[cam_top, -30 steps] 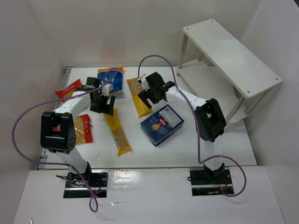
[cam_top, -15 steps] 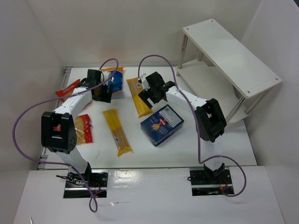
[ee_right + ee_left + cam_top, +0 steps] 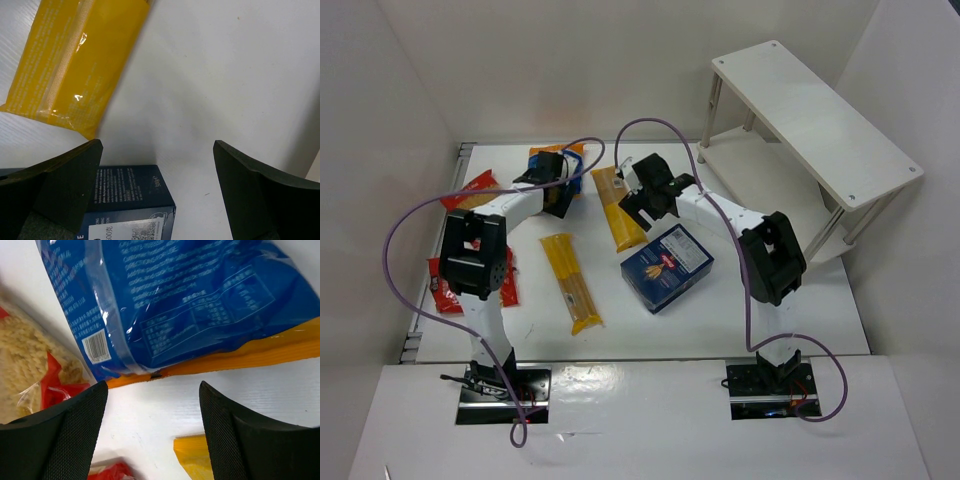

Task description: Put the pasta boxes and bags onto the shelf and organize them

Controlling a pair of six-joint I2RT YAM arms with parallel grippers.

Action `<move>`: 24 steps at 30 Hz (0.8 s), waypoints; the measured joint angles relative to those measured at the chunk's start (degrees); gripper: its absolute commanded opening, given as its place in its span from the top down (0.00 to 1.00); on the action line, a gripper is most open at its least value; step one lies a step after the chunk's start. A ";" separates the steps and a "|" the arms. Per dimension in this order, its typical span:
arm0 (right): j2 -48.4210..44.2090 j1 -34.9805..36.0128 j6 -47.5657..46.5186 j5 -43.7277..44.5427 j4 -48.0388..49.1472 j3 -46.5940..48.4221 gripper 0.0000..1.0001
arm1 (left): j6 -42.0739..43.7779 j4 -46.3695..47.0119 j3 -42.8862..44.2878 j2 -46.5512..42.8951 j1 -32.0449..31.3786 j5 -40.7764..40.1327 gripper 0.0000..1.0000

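Left jaws hang open right over the blue bag (image 3: pixel 190 300), on the surface (image 3: pixel 740 310) far-left of the box (image 3: pixel 666 267), right jaws gaping empty just behind the box, and that soft, slippery, light bag wants pinching at its orange end (image 3: pixel 250 357).

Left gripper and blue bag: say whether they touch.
Cannot tell. The left wrist view shows the left gripper facing the blue bag, one fingertip lining up with its orange edge, but not its height above.
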 measured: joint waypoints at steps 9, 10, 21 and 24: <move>-0.24 0.00 -1.27 1.07 -0.09 0.04 0.00 | 5.55 9.35 -3.78 0.83 -3.52 -7.28 0.18; -0.22 0.00 -1.29 1.16 -0.13 0.11 0.00 | 5.84 10.62 -3.78 1.31 -3.52 -8.11 0.18; -0.22 -0.44 -1.51 1.77 -1.46 0.76 0.00 | 9.25 18.29 -0.79 8.61 -3.43 -15.23 0.35; -0.22 -0.50 -1.84 1.81 -1.66 0.76 0.00 | 9.60 18.53 0.79 10.29 -3.43 -16.13 0.86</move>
